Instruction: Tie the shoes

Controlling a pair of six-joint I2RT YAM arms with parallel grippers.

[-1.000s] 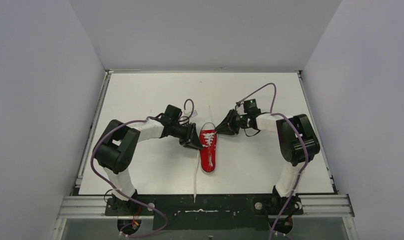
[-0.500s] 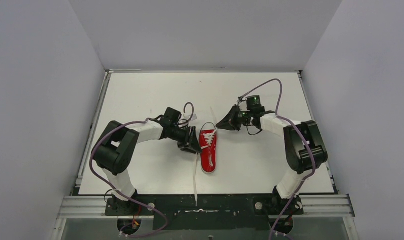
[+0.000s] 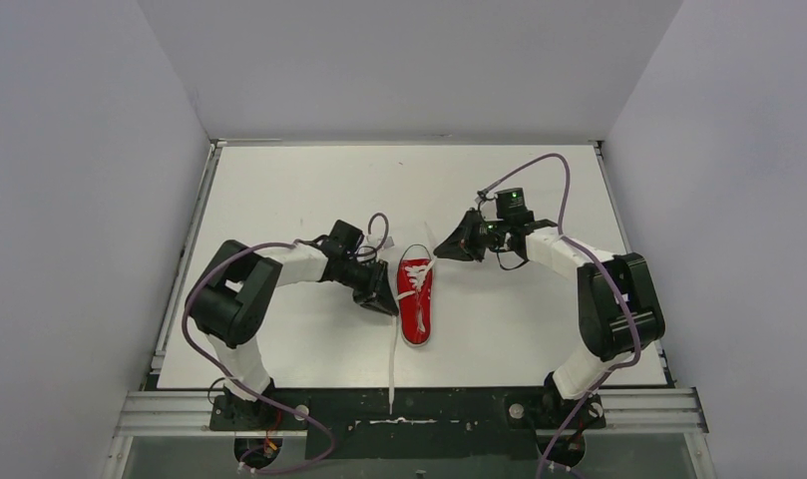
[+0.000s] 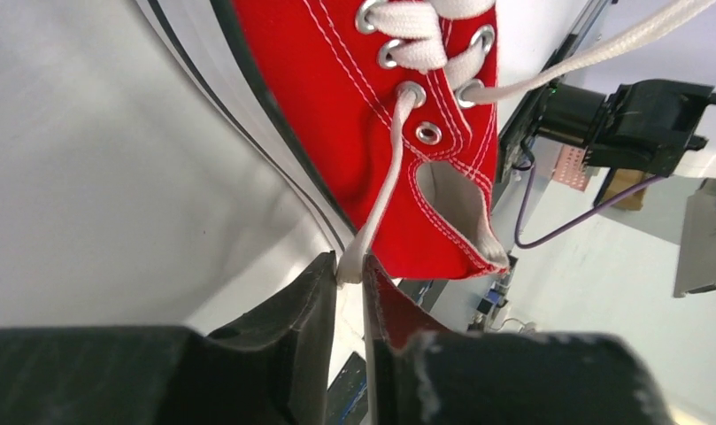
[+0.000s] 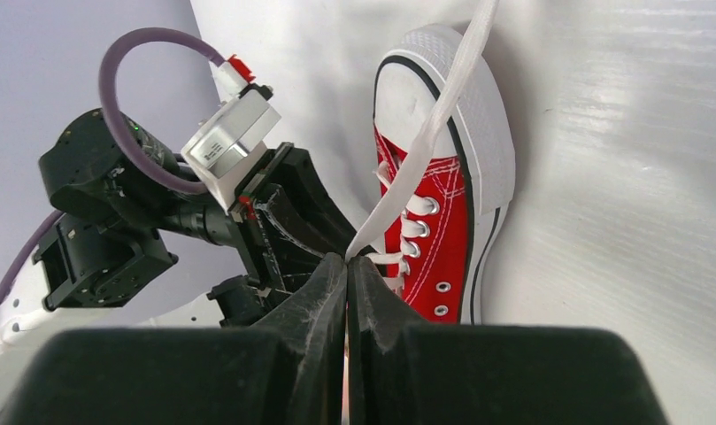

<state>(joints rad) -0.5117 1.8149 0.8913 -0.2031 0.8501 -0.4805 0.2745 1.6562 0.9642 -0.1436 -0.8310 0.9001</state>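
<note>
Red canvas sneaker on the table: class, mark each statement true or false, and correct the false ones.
1. The left claw pinches one of the white laces of the small red canvas sneaker. True.
2. The sneaker's white rubber toe cap points to the far edge of the white table. True.
3. The right claw gapes wide open. False: its fingers are shut on a lace.
4. The sneaker lies between the two claws. True.
5. The laces are tied in a bow. False: they are untied, one in each claw.
</note>
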